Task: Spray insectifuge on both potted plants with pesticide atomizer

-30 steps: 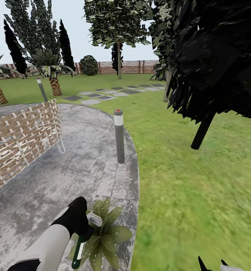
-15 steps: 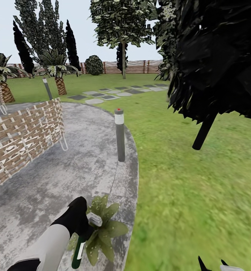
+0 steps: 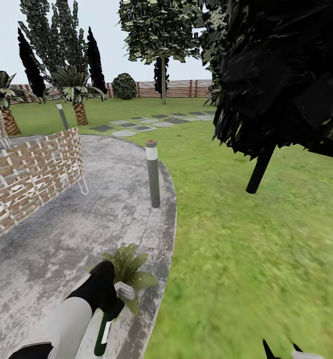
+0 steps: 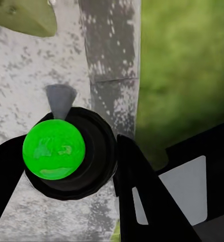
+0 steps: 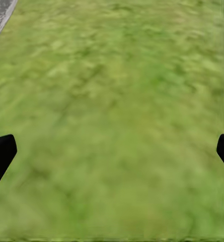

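Head view gives me what matters: the pesticide atomizer (image 3: 105, 330) is in my left gripper (image 3: 108, 299), and the potted plant (image 3: 128, 269) sits just ahead of it and a touch toward my right, on the grey paved patio (image 3: 61, 239) near its edge with the lawn (image 3: 246, 249). The bottle's long axis runs up and down, body hanging below the fingers, whitish trigger head (image 3: 125, 290) on top facing the leaves. I judge the left arm is the one to spray; the right gripper (image 3: 281, 349) hangs well apart over grass, and in the right wrist view its fingertips (image 5: 2, 151) stand wide with nothing between them. The left wrist view has the fingers (image 4: 137, 186) pressed around the dark bottle. The atomizer looks slim and dark green, with a white label; the plant is a low olive rosette.
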{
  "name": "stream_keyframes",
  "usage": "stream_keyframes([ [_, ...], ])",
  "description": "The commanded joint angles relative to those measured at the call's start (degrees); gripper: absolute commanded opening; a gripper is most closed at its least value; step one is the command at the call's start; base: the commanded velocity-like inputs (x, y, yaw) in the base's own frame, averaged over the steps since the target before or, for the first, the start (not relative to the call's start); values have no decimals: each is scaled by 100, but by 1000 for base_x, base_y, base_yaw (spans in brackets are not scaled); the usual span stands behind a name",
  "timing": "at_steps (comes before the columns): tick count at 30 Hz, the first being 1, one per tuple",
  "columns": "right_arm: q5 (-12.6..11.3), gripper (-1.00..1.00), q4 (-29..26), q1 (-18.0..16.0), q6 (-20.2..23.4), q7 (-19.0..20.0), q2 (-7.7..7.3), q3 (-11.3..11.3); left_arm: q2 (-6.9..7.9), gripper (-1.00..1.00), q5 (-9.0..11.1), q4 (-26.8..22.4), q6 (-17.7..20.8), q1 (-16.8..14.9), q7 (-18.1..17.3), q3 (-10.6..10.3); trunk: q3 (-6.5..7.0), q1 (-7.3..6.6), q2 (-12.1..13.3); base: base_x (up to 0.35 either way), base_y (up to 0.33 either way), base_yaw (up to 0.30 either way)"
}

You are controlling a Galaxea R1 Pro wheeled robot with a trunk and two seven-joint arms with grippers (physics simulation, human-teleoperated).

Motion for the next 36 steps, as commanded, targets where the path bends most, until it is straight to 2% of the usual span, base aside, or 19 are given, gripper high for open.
stream_keyframes([
  [1, 25, 100, 1, -10, -22, 46, 0, -48, -9, -100, -62, -8, 24, -4, -48, 46, -5, -4, -3, -274, -152, 0],
  [5, 25, 100, 1, -10, -22, 46, 0, -48, -9, -100, -61, -8, 24, -7, -48, 42, -5, -4, -3, -274, -146, 63],
  [15, 25, 100, 1, -10, -22, 46, 0, -47, 11, -100, -71, -7, 24, 1, -48, 29, -5, -4, -3, -243, -123, 264],
  [30, 25, 100, -5, -10, -22, 46, -2, -48, 21, -100, -87, -23, 15, 36, -9, 28, -5, -4, -3, 77, -24, 45],
  [36, 25, 100, -8, -10, -23, 46, 1, -45, 5, -100, -88, -111, 15, 37, 0, 57, -5, -4, -3, 142, -93, 161],
])
